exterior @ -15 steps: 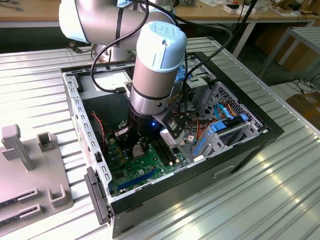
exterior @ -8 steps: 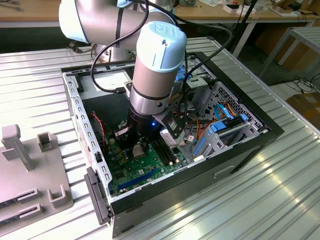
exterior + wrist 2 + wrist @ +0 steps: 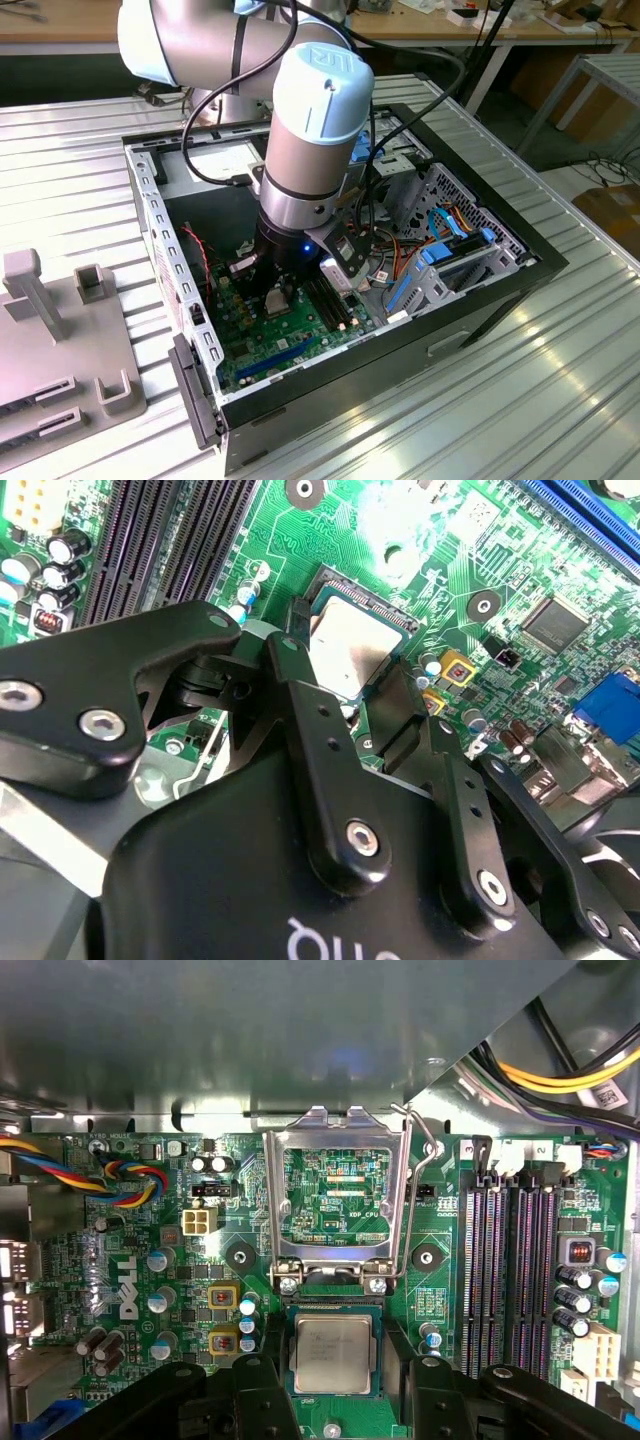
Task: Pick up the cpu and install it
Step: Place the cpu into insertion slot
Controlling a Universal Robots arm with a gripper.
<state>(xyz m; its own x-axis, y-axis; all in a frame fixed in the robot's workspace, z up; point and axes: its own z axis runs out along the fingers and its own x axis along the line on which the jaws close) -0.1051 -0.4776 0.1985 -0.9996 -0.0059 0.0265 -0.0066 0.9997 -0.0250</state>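
Robot lab: workbenches, ribbed metal table

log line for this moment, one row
cpu: in socket | load plate: raised | gripper: straddling cpu, inside case

I count one cpu, one green board and one open case. One arm, two yellow square parts.

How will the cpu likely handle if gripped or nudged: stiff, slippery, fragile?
The cpu looks like a stiff flat plate with a metal top, so it probably won't flex. Its smooth top and thin edges offer little hold, so it may slip. Lying flat in the socket, it shouldn't roll or tip.
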